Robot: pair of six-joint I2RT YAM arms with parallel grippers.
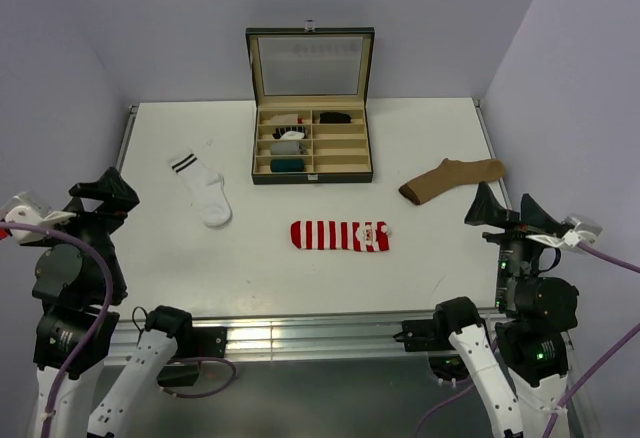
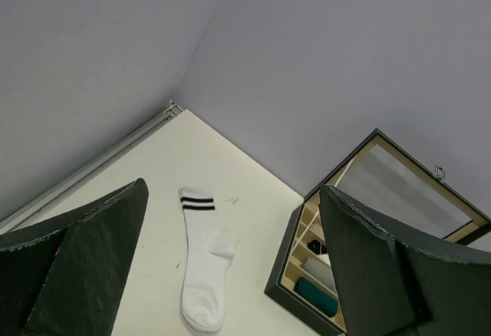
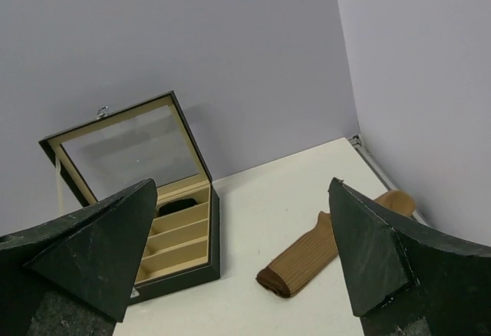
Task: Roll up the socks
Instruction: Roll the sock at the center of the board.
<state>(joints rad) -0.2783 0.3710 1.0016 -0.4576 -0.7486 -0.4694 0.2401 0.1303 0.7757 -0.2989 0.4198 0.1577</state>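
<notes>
Left hand (image 1: 105, 198) lower left and right hand (image 1: 503, 208) lower right are both wide, empty. Flat on the worktop (image 1: 420, 138): striped sock (image 1: 340, 235) centre, white sock (image 1: 203, 190) left, tan sock (image 1: 452, 179) right. Likely soft, light, limp — pinch the toe end, roll toward cuff.

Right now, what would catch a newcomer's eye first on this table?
A red-and-white striped Santa sock lies flat, front and centre. Behind it stands an open black compartment box holding rolled bundles; a white sock with dark cuff stripes lies left, a tan-brown sock right.
</notes>
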